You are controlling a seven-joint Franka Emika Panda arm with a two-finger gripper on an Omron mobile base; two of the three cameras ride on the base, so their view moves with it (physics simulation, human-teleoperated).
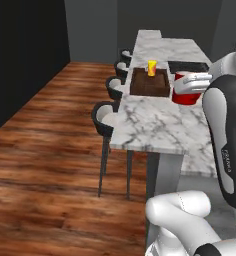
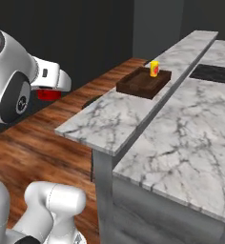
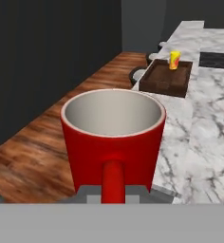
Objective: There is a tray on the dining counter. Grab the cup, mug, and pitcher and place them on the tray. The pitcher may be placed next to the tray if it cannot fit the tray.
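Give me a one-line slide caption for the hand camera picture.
Claw shut on the red mug by its handle, held upright; the tray with the yellow cup waits ahead on the marble counter.

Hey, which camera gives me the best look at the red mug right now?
The hand view: the mug sits close up, upright, showing its pale inside and its handle facing the camera. The left base view shows its red side behind the gripper, above the dining counter. The right base view shows a red sliver under the arm.

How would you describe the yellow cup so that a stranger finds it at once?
Look at the long white marble dining counter, then at the dark brown wooden tray on it. The small yellow handleless cup stands at the tray's far end; unlike the glossy red mug, it has no handle.
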